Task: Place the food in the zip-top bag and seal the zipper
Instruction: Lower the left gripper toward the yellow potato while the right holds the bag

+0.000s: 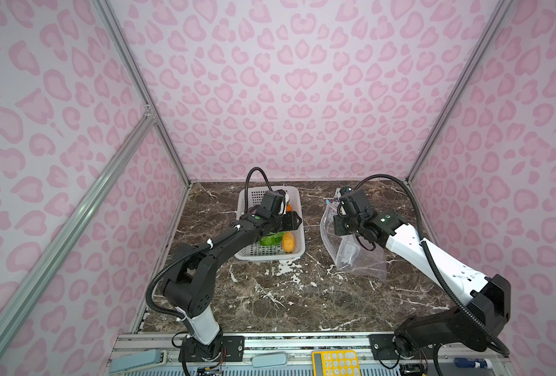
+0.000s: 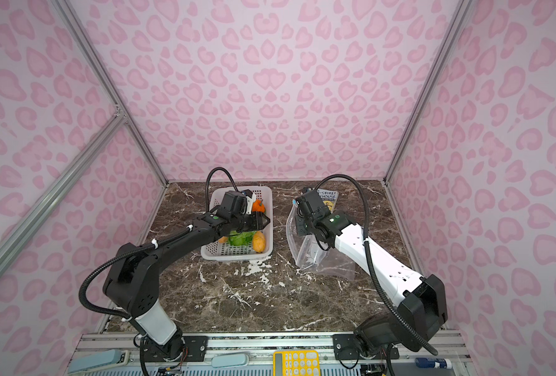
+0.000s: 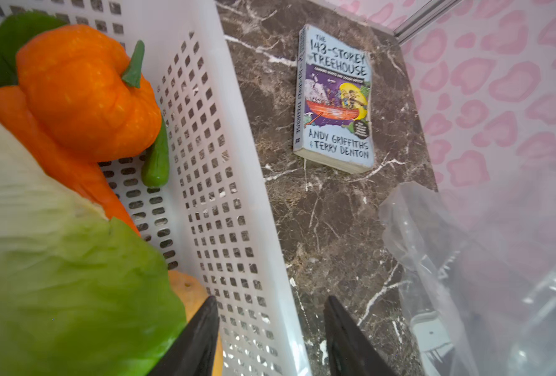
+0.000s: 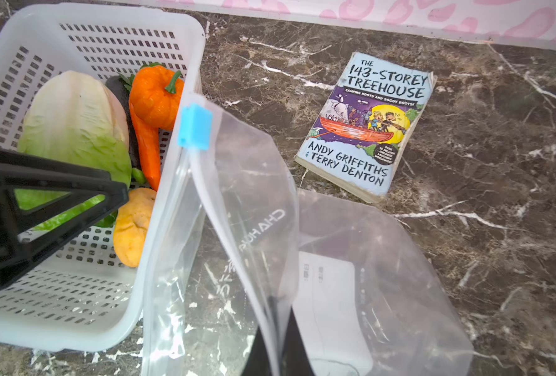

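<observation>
We can't see most of the food [image 1: 271, 240] in both top views, the left arm [image 1: 234, 232] covers the basket [image 1: 270, 257]. The book [image 2: 328, 195] peeks past the right arm [image 2: 351, 237]; the zip-top bag [image 3: 449, 244] blurs in the left wrist view.

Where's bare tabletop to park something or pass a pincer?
Free: the wide front stretch of table, nearer than basket and zip-top bag; the strip left of the basket. Narrow: the lane between basket and bag. Crowded: far right corner, where the book lies beside the bag, held by the right pincer.
</observation>
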{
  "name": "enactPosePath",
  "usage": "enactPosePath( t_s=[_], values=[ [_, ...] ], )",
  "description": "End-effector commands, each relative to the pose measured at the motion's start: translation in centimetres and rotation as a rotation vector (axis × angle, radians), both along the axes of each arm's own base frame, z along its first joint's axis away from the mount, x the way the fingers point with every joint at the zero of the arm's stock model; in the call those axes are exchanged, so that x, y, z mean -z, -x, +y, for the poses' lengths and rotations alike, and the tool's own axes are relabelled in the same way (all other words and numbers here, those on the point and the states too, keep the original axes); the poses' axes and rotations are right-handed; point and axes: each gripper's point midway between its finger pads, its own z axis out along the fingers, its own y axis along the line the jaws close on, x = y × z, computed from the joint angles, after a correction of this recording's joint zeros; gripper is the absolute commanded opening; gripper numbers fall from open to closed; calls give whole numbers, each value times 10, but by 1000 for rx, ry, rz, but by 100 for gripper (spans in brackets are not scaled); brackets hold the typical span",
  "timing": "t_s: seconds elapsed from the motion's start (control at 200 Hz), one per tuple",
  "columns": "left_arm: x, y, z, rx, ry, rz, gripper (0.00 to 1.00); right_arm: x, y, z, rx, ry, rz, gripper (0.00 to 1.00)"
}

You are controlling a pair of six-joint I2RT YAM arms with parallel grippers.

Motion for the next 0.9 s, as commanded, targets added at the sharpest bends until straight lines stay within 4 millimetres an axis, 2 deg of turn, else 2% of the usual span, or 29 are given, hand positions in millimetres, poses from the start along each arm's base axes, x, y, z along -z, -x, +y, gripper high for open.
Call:
enactPosePath(
  t_s=[0.0,0.135,0.26,0.575,0.895],
  values=[
    [10,-9,-1,-22,-12,9,55,-1,-1,-1,14,-12,-14,0],
    [31,-8,10,-53,-83,45,61,-2,-1,-2,17,-7,-16,0],
    [40,-2,24,-78,-145,54,66,0,-1,-2,15,-4,-15,0],
    [72,17,39,-83,-215,129,70,5,0,0,7,-4,3,0],
    [77,24,44,-76,-268,146,73,-1,1,-2,9,-10,-11,0]
  ],
)
